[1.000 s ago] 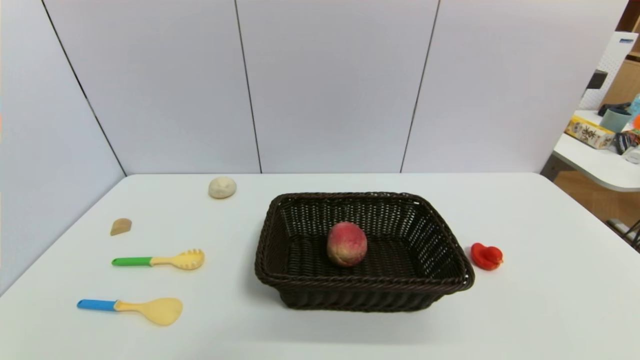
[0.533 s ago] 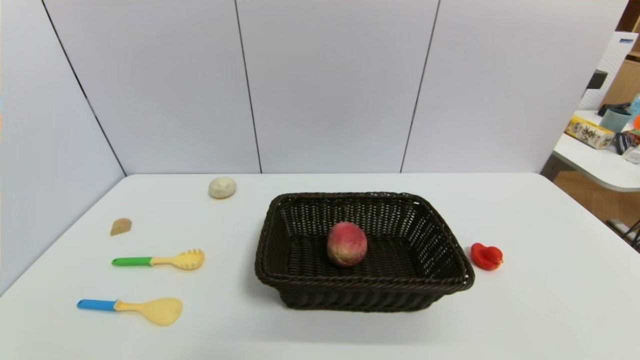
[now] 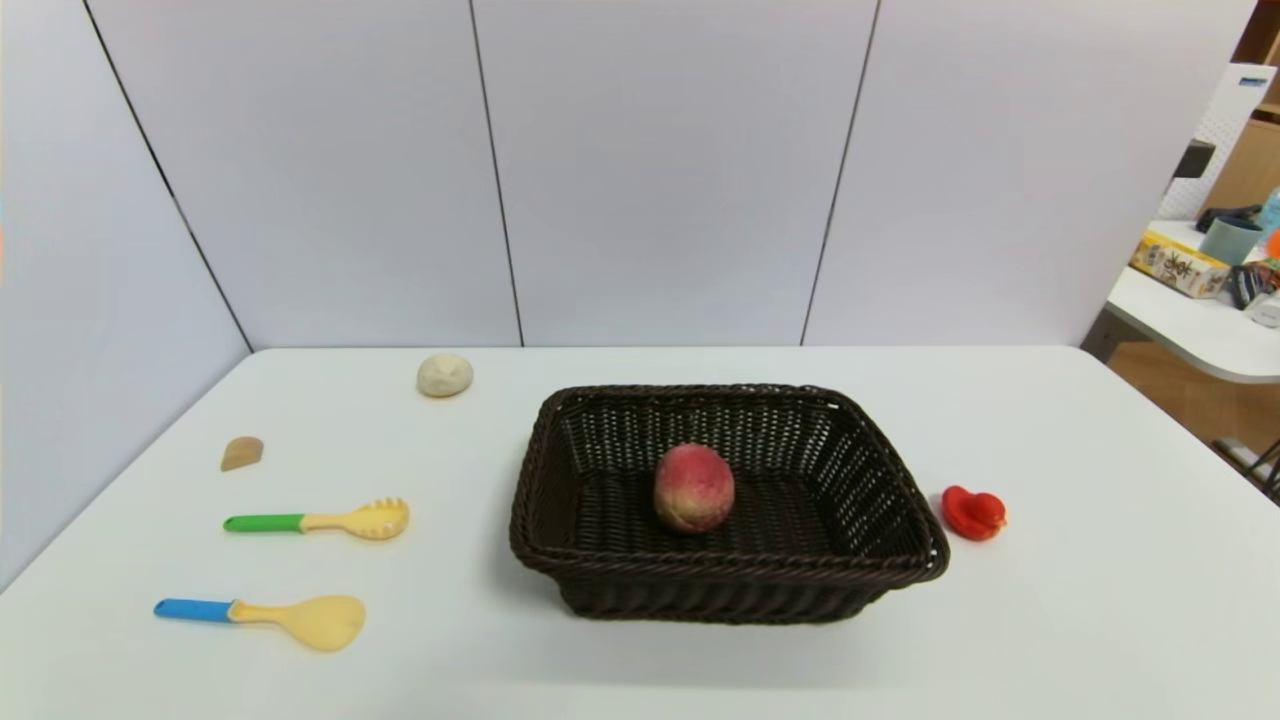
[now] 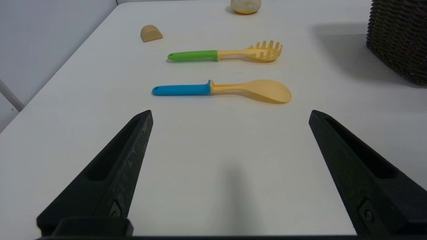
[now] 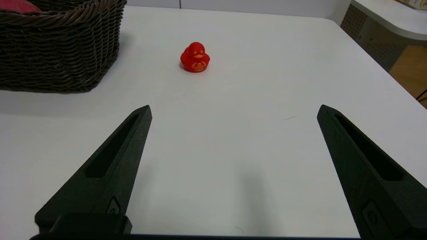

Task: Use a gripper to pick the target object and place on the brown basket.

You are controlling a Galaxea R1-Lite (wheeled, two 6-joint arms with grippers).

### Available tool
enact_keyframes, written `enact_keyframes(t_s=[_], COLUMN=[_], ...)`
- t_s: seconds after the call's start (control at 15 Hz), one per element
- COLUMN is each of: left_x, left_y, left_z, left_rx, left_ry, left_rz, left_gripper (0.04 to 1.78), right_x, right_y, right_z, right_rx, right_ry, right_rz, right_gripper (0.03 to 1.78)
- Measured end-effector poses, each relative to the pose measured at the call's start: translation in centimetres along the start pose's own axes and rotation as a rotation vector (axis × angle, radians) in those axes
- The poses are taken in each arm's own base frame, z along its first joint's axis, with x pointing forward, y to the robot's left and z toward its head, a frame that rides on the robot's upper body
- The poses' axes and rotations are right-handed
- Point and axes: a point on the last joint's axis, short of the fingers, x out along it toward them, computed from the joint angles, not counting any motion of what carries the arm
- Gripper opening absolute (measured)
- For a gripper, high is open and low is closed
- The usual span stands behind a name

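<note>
Peach [image 3: 694, 488] sits on the floor of the basket [image 3: 905, 566], about mid-basket, free of both grippers. Nothing has shifted over the last second: head view is the same in every frame, fruit at rest, no arm over the table. By my reading the placing is done and both arms are back at rest.

Left to right across the table:
- Far left, a tan wedge [image 3: 241, 453]; nearer, a green-handled fork spoon [image 3: 318, 521]; nearest, a blue-handled spoon [image 3: 263, 617]. All well apart from the basket.
- Cream ball [image 3: 444, 375] at the far side, left of the basket.
- Basket in the middle, upright, peach inside, not touching the walls as far as I can tell.
- Red duck [image 3: 972, 512] just right of the basket, apart from it.

Left gripper [image 4: 230, 115]: jaws spread wide, nothing between them, low over bare table near the left edge, the blue spoon ahead of it.
Right gripper [image 5: 233, 111]: jaws equally wide, holding nothing, low over bare table on the near right, duck and basket wall ahead.

Neither gripper shows in the head view. No further move looks needed, unless the fruit were to roll, and it looks settled.
</note>
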Motion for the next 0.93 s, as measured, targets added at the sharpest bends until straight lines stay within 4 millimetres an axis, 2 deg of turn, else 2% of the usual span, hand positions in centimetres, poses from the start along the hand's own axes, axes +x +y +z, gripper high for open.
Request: enact_keyframes(t_s=[0.93], left_x=[0.0], left_y=[0.0], left_z=[0.0], left_rx=[0.0], left_ry=[0.0], left_rz=[0.0], left_gripper=[1.69], right_x=[0.01], right_y=[0.01], right_z=[-0.01], right_rx=[0.001], right_ry=[0.0], right_rz=[0.001], right_gripper=[1.71])
